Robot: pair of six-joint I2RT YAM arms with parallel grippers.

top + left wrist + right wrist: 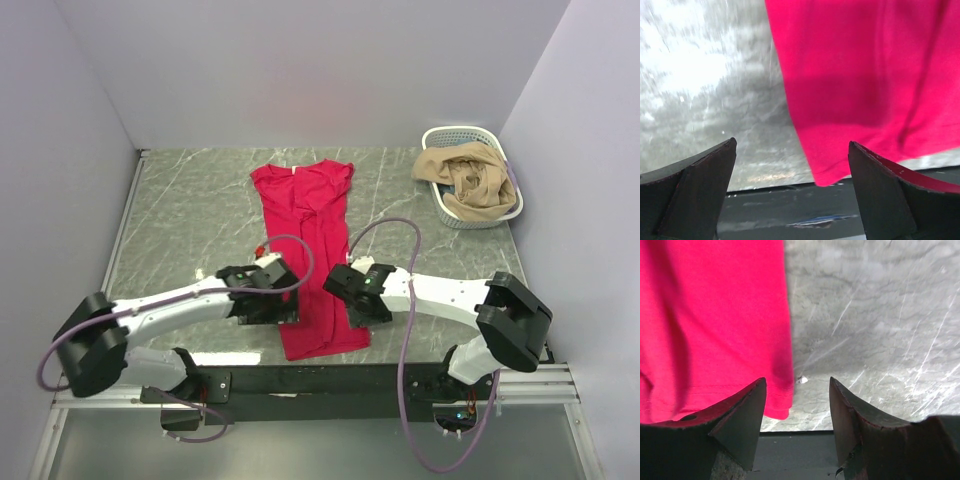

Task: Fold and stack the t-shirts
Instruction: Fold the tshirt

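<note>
- The red t-shirt (310, 250) lies on the table (190, 220) as a long narrow strip. Its hem stops just short of the black rail (330, 378) and its collar points away from the rail. It looks ready for a lengthwise fold.
- Both arms crouch at the rail end of the shirt, one at each hem corner, seemingly so they can lift the hem together.
- The left gripper (792, 145) is spread wide and empty, and the hem's left corner lies between its fingers.
- The right gripper (797, 382) is parted and holds nothing. The right corner pokes just past one finger, and the gap shows mostly bare table.
</note>
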